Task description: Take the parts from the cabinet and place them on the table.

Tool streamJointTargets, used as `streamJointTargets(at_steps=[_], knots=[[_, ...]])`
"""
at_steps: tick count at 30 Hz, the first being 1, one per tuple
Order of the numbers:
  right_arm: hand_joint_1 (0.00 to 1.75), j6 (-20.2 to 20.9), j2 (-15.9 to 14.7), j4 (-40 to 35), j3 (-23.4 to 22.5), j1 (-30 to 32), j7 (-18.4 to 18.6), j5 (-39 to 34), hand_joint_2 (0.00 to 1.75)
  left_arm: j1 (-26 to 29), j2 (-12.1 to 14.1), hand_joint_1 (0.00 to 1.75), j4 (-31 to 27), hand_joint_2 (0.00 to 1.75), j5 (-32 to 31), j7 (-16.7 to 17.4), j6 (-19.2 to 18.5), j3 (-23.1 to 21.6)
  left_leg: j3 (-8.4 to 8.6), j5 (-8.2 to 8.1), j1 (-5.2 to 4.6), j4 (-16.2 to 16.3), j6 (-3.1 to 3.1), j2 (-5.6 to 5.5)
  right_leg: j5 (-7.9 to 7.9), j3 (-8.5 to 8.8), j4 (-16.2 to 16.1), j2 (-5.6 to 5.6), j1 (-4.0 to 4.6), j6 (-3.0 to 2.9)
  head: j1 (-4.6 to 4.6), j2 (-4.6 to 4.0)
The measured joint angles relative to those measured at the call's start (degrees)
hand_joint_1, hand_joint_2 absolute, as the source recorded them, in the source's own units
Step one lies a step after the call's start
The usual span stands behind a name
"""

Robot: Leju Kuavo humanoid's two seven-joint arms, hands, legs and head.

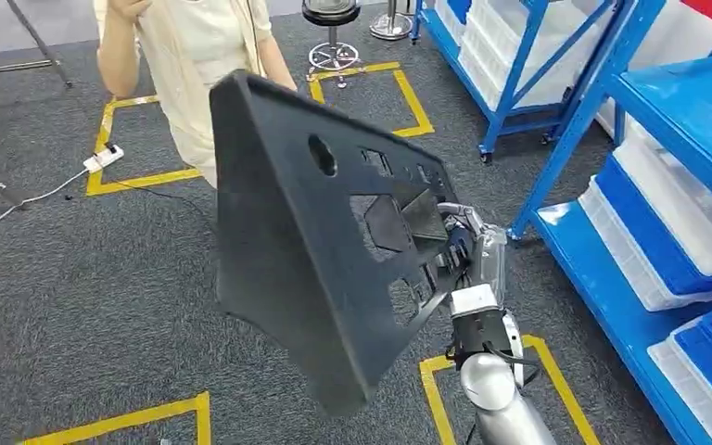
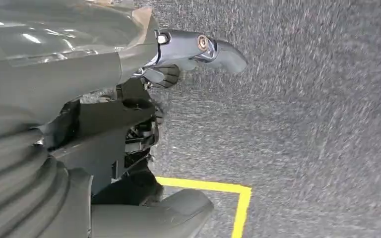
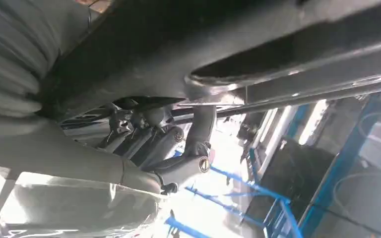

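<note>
A large black panel (image 1: 306, 241) with several cut-outs is held up tilted in front of me, over the grey carpet. My right hand (image 1: 468, 246) grips its right edge, fingers hooked through a cut-out. In the right wrist view the panel's underside (image 3: 228, 44) spans the picture, with the right hand (image 3: 168, 148) curled against it. In the left wrist view my left hand (image 2: 54, 89) has a separate dark ribbed part between thumb and fingers. In the head view the left hand is out of the picture.
A person in a cream top (image 1: 195, 56) stands just behind the panel. Blue shelving (image 1: 667, 120) with white bins (image 1: 677, 222) runs along the right. Yellow tape squares (image 1: 389, 83) mark the carpet; a stool (image 1: 331, 28) and a power strip (image 1: 104, 159) lie further off.
</note>
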Motion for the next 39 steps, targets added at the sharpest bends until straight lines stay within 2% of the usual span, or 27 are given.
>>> streamJointTargets(at_steps=[1, 3, 5, 6, 7, 8, 10, 12, 13, 15, 16, 17, 20, 21, 23, 24, 26, 27, 28, 30, 31, 32, 33, 35, 36, 38, 39], knots=[[1.75, 0.0, 0.0, 0.09, 0.0, -0.2, 0.0, 0.02, 1.75, 0.01, 0.09, 0.0, 0.0, 1.75, 0.0, 0.02, 0.02, 0.02, -0.48, -0.54, -0.1, 0.86, -0.79, -0.6, -0.03, 0.72, -1.39, 1.77, 0.02, -0.05, 0.11, 0.0], [1.75, 0.11, 0.04, 0.17, 0.04, -0.58, 0.0, 0.07, 1.75, -0.05, 0.07, 0.0, 0.0, 1.75, 0.04, 0.04, 0.02, 0.04, -1.31, -0.7, -0.08, 1.53, -1.38, -1.14, 0.23, 0.86, -1.74, 1.12, 0.37, -1.77, 0.22, 0.0], [1.75, 0.26, 0.2, 0.24, 0.09, -1.14, 0.0, 0.07, 1.75, 0.18, 0.13, 0.0, 0.04, 1.75, 0.24, 0.04, 0.02, 0.09, -1.61, -0.52, 0.19, 1.45, -1.7, -1.73, 0.43, 0.74, -1.76, 0.49, 0.62, -2.62, 0.15, 0.0], [1.75, 0.63, 0.26, 0.24, 0.15, -1.59, 0.0, -0.02, 1.75, 0.21, 0.33, 0.0, 0.04, 1.75, 0.46, 0.02, 0.17, 0.09, -1.71, -0.92, 0.36, 1.95, -1.93, -0.74, 0.58, 0.84, -1.94, -0.04, 0.15, -2.99, 0.15, 0.0], [1.75, 0.83, 0.33, 0.31, 0.18, -2.01, 0.0, -0.11, 1.75, 0.2, 0.24, 0.0, 0.04, 1.75, 0.61, 0.0, 0.24, 0.09, -2.38, -2.05, 0.09, 3.62, -2.27, 2.11, 0.55, 0.96, -1.98, -0.32, 0.32, -3.39, -0.02, 0.0], [1.75, 0.98, 0.42, 0.33, 0.22, -2.41, 0.0, -0.11, 1.75, 0.08, 0.24, 0.0, 0.04, 1.75, 0.68, -0.02, 0.24, 0.11, -4.19, -4.08, 0.3, 7.16, -2.62, 3.66, 0.46, 0.99, -1.98, -0.82, 0.53, -3.75, -0.22, 0.0], [1.75, 1.2, 0.44, 0.68, 0.24, -3.14, -0.04, -0.11, 1.75, 0.05, 0.24, 0.0, 0.04, 1.75, 1.25, -0.02, -0.04, 0.15, -8.99, -7.91, 0.59, 16.3, -2.96, 4.56, 0.29, 0.98, -1.96, -1.97, 0.92, -4.02, -0.22, 0.0], [1.75, 1.33, 0.44, 1.18, 0.35, -3.94, -0.07, -0.07, 1.75, 0.06, 0.09, 0.0, 0.04, 1.75, 1.33, 0.07, -0.07, 0.31, -11.18, -7.86, 0.59, 19.52, -2.88, 4.64, 0.15, 1.01, -1.96, -3.2, 1.26, -4.19, -0.22, 0.0], [1.75, 1.38, 0.46, 1.33, 0.44, -4.47, -0.09, -0.02, 1.75, 0.02, 0.07, 0.0, 0.04, 1.75, 1.18, 0.2, 0.15, 0.31, -10.17, -5.96, 0.55, 16.96, -2.58, 4.67, 0.04, 1.07, -1.96, -3.76, 1.43, -4.31, -0.24, 0.0], [1.75, 1.4, 0.59, 1.46, 0.72, -5.53, -0.09, 0.0, 1.75, -0.12, 0.04, 0.0, 0.04, 1.75, 0.37, 0.55, 1.03, 0.31, -4.85, -1.0, 0.12, 6.8, -1.48, 5.81, -0.14, 1.43, -2.0, -4.71, 1.59, -4.51, -0.24, 0.0], [1.75, 1.4, 0.7, 1.46, 0.85, -6.02, 0.02, 0.24, 1.75, -0.35, 0.02, 0.0, 0.02, 1.75, -0.26, 0.7, 1.49, 0.2, -2.45, -0.15, -0.64, 2.26, -0.74, 8.76, -0.23, 1.58, -2.07, -5.12, 1.61, -4.59, -0.2, 0.0], [1.75, 1.4, 0.74, 1.49, 0.92, -6.32, 0.07, 0.33, 1.75, -0.67, 0.02, 0.0, 0.02, 1.75, -0.68, 0.92, 1.71, 0.04, -2.37, -0.64, -1.0, 2.14, -0.54, 9.4, -0.38, 1.58, -2.14, -5.55, 2.1, -4.25, -0.15, 0.0], [1.75, 1.33, 0.87, 1.46, 1.2, -6.53, 0.61, 0.59, 1.75, -1.0, 0.0, 0.0, 0.0, 1.75, -0.59, 1.14, 1.27, -0.04, -2.41, -0.46, -1.52, 1.44, 0.0, 7.63, -0.44, 2.05, -2.78, -7.18, 1.64, -3.78, -0.28, 0.0], [1.75, 1.31, 0.92, 1.4, 1.2, -6.69, 0.61, 0.68, 1.75, -0.99, 0.02, 0.0, -0.02, 1.75, -0.55, 1.14, 0.74, -0.02, -1.21, 0.27, -1.17, -0.08, 0.42, 6.74, -0.64, 2.45, -3.05, -7.3, 2.12, -3.47, -0.24, 0.0], [1.75, 1.16, 0.81, 1.44, 1.22, -6.99, 0.63, 0.79, 1.75, -1.18, -0.22, 0.0, -0.02, 1.75, -0.59, 1.05, 0.04, -0.09, -0.16, 1.08, -0.62, -1.55, 0.6, 5.73, -2.42, 0.82, 0.96, -2.94, 1.79, -3.66, -0.28, 0.0], [1.75, 1.14, 0.74, 1.46, 1.22, -7.09, 0.63, 0.74, 1.75, -1.44, -0.35, 0.0, -0.02, 1.75, -0.7, 1.05, -0.18, -0.15, -0.17, 1.15, -0.52, -1.58, 0.71, 5.09, -4.03, -1.24, 5.15, -1.8, 1.7, -3.87, -0.04, 0.0], [1.75, 1.14, 0.52, 1.77, 1.22, -7.12, 0.63, 0.41, 1.75, -1.49, -0.68, 0.0, -0.02, 1.75, -0.98, 1.05, -0.17, -0.57, -0.19, 1.09, -0.48, -1.52, 0.71, 3.41, -6.79, -6.09, 13.66, -1.23, 1.44, -3.74, 0.0, 0.0], [1.75, 1.14, 0.48, 1.92, 1.22, -7.15, 0.63, 0.31, 1.75, -1.41, -0.72, 0.0, -0.02, 1.75, -1.05, 1.07, -0.17, -0.7, -0.18, 1.05, -0.43, -1.48, 0.64, 2.6, -6.58, -7.05, 14.71, -1.22, 1.33, -3.27, 0.0, 0.0], [1.75, 1.14, 0.46, 2.05, 1.25, -7.18, 0.63, 0.28, 1.75, -1.37, -0.77, 0.0, -0.02, 1.75, -1.07, 1.07, -0.17, -0.72, -0.14, 0.99, -0.29, -1.36, 0.51, 1.76, -5.19, -6.49, 12.66, -1.21, 1.11, -2.52, 0.0, 0.0], [1.75, 1.14, 0.46, 2.08, 1.25, -7.57, 0.63, 0.17, 1.75, -1.41, -0.94, 0.0, -0.02, 1.75, -1.05, 1.07, -0.46, -0.77, -0.17, 0.42, 0.25, -0.39, -0.32, 0.12, -0.19, -2.01, 2.41, -0.67, 0.29, -0.67, 0.0, 0.0], [1.75, 1.2, 0.46, 2.18, 1.25, -7.91, 0.61, 0.13, 1.75, -1.43, -0.98, 0.0, -0.02, 1.75, -1.01, 1.05, -1.5, -0.77, -0.46, -0.06, 0.48, 0.48, -0.96, -0.55, 1.17, -0.09, -2.0, 0.81, -0.21, -0.1, 0.02, 0.0], [1.75, 1.37, 0.48, 2.47, 1.29, -8.28, 0.59, 0.13, 1.75, -1.47, -0.96, 0.0, -0.02, 1.75, -1.03, 1.01, -2.83, -0.79, -1.03, -0.49, 0.03, 1.14, -1.59, -1.05, 0.73, -0.17, -1.66, 1.49, 0.38, -0.66, 0.22, 0.0], [1.75, 1.46, 0.61, 2.6, 1.33, -8.66, 0.52, 0.13, 1.75, -1.49, -1.07, 0.0, -0.04, 1.75, -1.48, 0.81, -4.63, -1.07, -1.41, -0.57, 0.16, 1.52, -1.73, -1.28, 0.87, 0.11, -1.6, 0.91, 0.35, -1.68, 0.11, 0.0], [1.75, 1.57, 0.87, 3.15, 1.6, -9.48, 0.52, 0.22, 1.75, -1.42, -1.4, 0.0, 0.0, 1.75, -3.06, 0.04, -6.45, -2.12, -1.73, -0.34, 0.43, 1.34, -1.98, -1.68, 1.01, -0.16, -1.54, 0.4, 0.7, -2.5, 0.02, 0.0], [1.75, 1.66, 1.07, 3.52, 1.81, -9.92, 0.52, 0.2, 1.75, -1.44, -1.46, 0.0, 0.0, 1.75, -4.0, -0.28, -6.1, -2.71, -1.86, -0.54, 0.59, 1.54, -2.11, -1.81, 1.12, -0.09, -1.65, 0.02, 0.14, -2.78, 0.02, 0.0], [1.75, 1.88, 1.49, 4.0, 2.14, -10.78, 0.48, 0.15, 1.75, -1.57, -2.12, 0.0, -0.02, 1.75, -5.34, -0.79, -5.46, -3.96, -3.07, -2.46, 0.38, 4.6, -2.69, 2.69, 1.06, 0.23, -1.8, -0.69, 0.37, -3.64, -0.48, 0.0], [1.75, 1.88, 1.6, 4.15, 2.21, -11.13, 0.44, 0.15, 1.75, -1.81, -2.36, 0.0, -0.02, 1.75, -5.49, -0.94, -5.4, -4.42, -5.24, -4.61, 0.56, 8.77, -2.91, 4.03, 0.98, 0.25, -1.78, -1.15, 0.62, -3.73, -0.44, 0.0]])
